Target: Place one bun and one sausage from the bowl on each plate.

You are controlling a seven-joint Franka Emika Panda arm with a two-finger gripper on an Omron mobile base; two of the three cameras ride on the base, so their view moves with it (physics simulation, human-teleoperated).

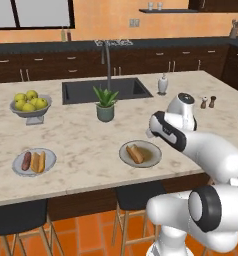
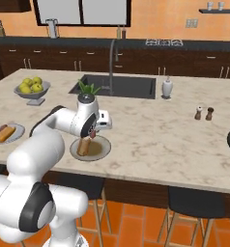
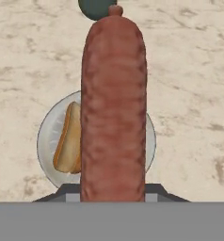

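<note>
Hand view | pincer point(image 3: 113, 197) pinching sausage point(image 3: 114, 108) | sausage hides part of bun point(image 3: 69, 139), plate point(image 3: 48, 136)

No readable txt, labels, brands or nos. on any obj or surface.

White arm, dark joints

The arm point(image 1: 211, 155) is glossy white, built of fat rounded segments with black bands at the joints (the biggest, a dark ring with a grey disc in it, sits low near the base), and one link wears a long black collar edged in white. The hand point(image 2: 101, 120) is a boxy white block; its fingers look dark, though they are too small to tell.
</note>
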